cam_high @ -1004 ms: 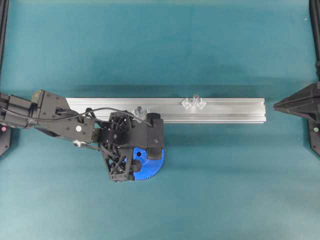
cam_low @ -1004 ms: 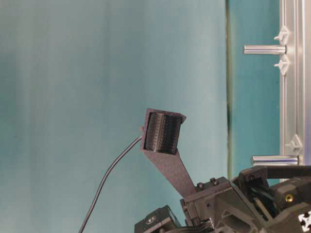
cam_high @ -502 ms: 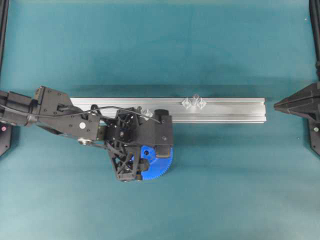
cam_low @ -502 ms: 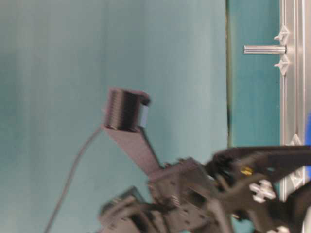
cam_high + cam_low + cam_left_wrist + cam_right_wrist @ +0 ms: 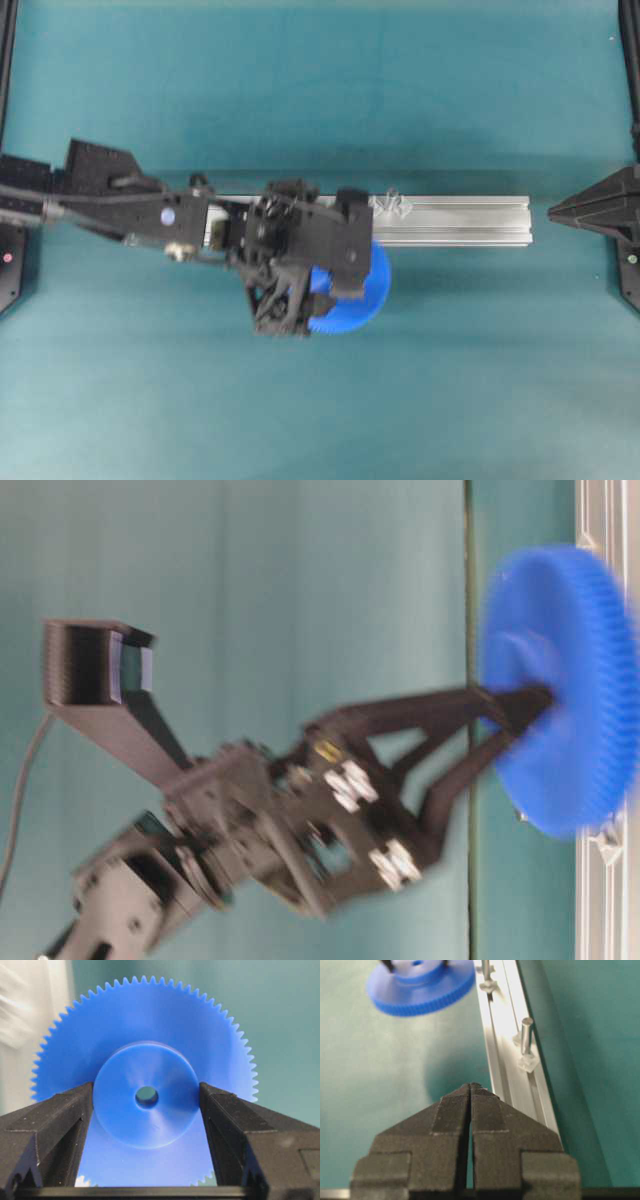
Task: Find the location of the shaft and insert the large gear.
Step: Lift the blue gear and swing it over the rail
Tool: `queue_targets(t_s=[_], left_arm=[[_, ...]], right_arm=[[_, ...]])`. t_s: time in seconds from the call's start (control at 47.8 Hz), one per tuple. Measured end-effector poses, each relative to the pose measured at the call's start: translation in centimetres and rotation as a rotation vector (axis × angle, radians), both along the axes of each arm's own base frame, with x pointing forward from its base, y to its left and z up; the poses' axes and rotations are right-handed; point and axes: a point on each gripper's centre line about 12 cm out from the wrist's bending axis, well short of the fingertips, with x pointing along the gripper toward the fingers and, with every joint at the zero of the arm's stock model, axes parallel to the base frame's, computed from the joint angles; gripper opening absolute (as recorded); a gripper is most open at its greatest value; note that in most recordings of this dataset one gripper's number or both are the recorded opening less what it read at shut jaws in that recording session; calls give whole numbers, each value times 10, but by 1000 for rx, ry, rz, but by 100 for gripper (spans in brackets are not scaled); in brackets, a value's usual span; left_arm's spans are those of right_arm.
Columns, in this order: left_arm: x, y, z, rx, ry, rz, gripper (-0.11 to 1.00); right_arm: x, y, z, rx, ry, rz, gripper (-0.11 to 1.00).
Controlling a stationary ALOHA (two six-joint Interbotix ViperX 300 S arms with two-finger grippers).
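My left gripper (image 5: 342, 282) is shut on the large gear (image 5: 371, 292), a bright blue toothed disc. Both fingers (image 5: 56, 1127) clamp its raised hub (image 5: 146, 1094) from the sides, and the centre hole shows between them. The gear hangs in the air just in front of the aluminium rail (image 5: 470, 220), blurred in the table-level view (image 5: 565, 685). The shaft (image 5: 392, 202), a thin upright grey pin between two clear brackets, stands on the rail just beyond the gear's right edge; it shows too in the right wrist view (image 5: 526, 1035). My right gripper (image 5: 471, 1088) is shut and empty.
The right gripper (image 5: 556, 211) rests off the rail's right end. A second alike pin (image 5: 484, 969) stands farther along the rail (image 5: 512, 1067), next to the gear (image 5: 420, 985). Teal mat lies all around. Black frame posts (image 5: 630, 70) stand at the far corners.
The left arm has swung right along the rail and risen, carrying the gear from beside the left pin to just short of the right one. The right gripper has not moved.
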Motion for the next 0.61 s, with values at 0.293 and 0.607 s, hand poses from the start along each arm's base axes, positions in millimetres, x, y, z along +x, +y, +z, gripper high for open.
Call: queue_targets(t_s=[0.293, 0.607], left_arm=[[15, 25, 26, 77, -72, -11, 72], [36, 49, 21, 120, -76, 4, 72]], right_arm=[[-2, 0, 0, -1, -11, 2, 0], [-3, 0, 1, -1, -15, 0, 0]])
